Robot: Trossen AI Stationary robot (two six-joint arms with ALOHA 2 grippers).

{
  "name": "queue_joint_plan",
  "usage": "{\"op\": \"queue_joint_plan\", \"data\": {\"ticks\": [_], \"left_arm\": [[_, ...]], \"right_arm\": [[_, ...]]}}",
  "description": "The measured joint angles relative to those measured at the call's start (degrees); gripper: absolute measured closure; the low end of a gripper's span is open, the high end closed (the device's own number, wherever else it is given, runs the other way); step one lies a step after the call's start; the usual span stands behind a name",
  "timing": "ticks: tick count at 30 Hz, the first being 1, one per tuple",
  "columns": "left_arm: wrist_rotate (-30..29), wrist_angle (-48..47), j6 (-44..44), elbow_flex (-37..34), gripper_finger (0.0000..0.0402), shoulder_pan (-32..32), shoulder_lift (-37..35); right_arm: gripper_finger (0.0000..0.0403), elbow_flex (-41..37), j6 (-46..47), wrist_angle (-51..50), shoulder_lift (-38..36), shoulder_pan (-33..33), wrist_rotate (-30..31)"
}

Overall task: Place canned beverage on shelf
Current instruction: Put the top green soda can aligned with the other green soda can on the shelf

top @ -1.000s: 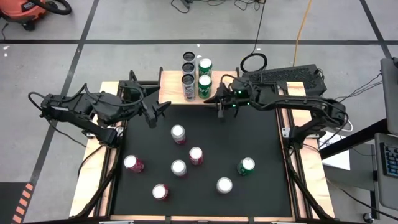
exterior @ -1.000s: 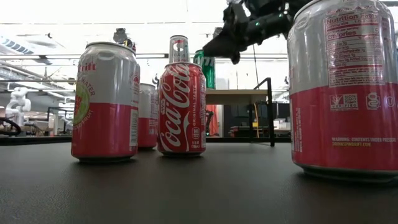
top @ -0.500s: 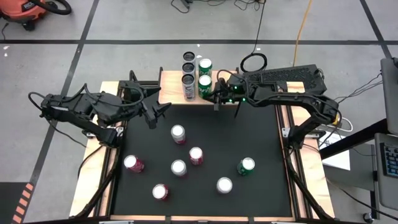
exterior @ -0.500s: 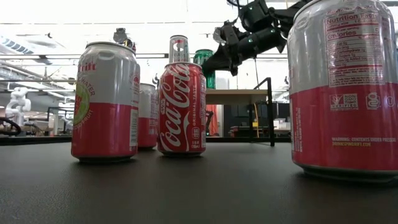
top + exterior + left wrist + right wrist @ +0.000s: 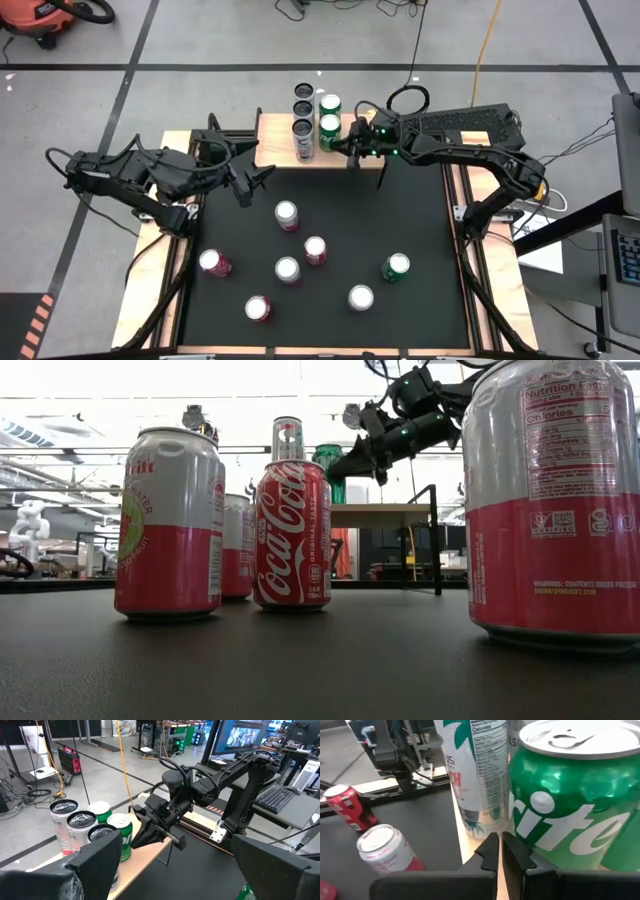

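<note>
Now the right hand [image 5: 350,152], fingers pressed together, nudges the green Sprite can [image 5: 329,131] on the light-wood shelf [image 5: 290,152]; next, withdraw.

Shelf [image 5: 290,158] — small light-wood board at the table's far edge, carrying five upright cans: three dark-topped tall cans [image 5: 303,108] in one row, two green Sprite cans [image 5: 329,116] beside them. Seven loose cans [image 5: 287,213] — upright, scattered on the black mat.
</note>
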Motion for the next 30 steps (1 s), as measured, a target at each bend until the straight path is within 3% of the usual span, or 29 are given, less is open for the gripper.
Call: {"op": "queue_joint_plan", "data": {"ticks": [30], "left_arm": [[-0.21,-0.18,-0.34,0.0,0.0024,0.02,0.0]], "right_arm": [[0.0403,0.0,-0.25,1.33,0.17,-0.16,0.24]]}}
